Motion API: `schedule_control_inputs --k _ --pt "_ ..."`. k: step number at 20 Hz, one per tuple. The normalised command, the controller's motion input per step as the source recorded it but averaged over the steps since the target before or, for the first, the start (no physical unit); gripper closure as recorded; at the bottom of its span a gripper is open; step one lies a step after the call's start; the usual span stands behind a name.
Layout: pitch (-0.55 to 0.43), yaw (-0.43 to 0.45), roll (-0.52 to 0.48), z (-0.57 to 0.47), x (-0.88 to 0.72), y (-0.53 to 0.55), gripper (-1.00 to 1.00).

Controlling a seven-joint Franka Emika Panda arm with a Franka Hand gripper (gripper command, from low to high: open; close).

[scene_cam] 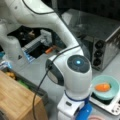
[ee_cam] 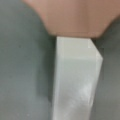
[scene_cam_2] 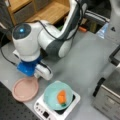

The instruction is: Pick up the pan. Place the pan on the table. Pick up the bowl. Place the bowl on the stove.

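The dusty-pink pan (scene_cam_2: 23, 89) lies flat on the grey table (scene_cam_2: 82, 57) at a front view's bottom left, and only its rim (scene_cam: 96, 117) shows at the bottom edge of a front view. My gripper (scene_cam_2: 37, 75) hangs low over the pan's right edge, its fingers hidden under the wrist. Up close in the wrist view, the pan's white handle (ee_cam: 75, 80) runs down from the pink rim (ee_cam: 75, 17). The teal bowl (scene_cam_2: 50, 96) (scene_cam: 113, 93) sits on the white stove (scene_cam_2: 41, 108) (scene_cam: 110, 106) with an orange carrot-like piece (scene_cam_2: 61, 97) inside it.
A steel toaster oven (scene_cam: 105, 45) (scene_cam_2: 110, 100) stands beside the stove. A wooden block top (scene_cam: 15, 97) is at a front view's bottom left, and wooden shelves (scene_cam_2: 45, 10) run along a front view's top. The arm's elbow (scene_cam_2: 52, 42) bulks over the table.
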Motion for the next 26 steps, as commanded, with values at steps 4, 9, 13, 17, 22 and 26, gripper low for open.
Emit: schedule_control_inputs --k 4,9,13,17,22,26 --pt "-0.082 0.006 -0.236 -0.05 -0.15 0.15 -1.0" --pt "-0.08 0.009 -0.227 -0.04 -0.14 0.13 -1.0" --pt "-0.056 0.002 -0.222 0.03 -0.13 0.13 -1.0" --pt "-0.005 -0.009 -0.202 0.25 -0.1 0.13 -1.0" --pt "0.032 -0.009 -0.163 0.35 -0.04 0.12 -1.0" --pt "0.023 -0.024 -0.083 0.29 0.01 0.13 -1.0"
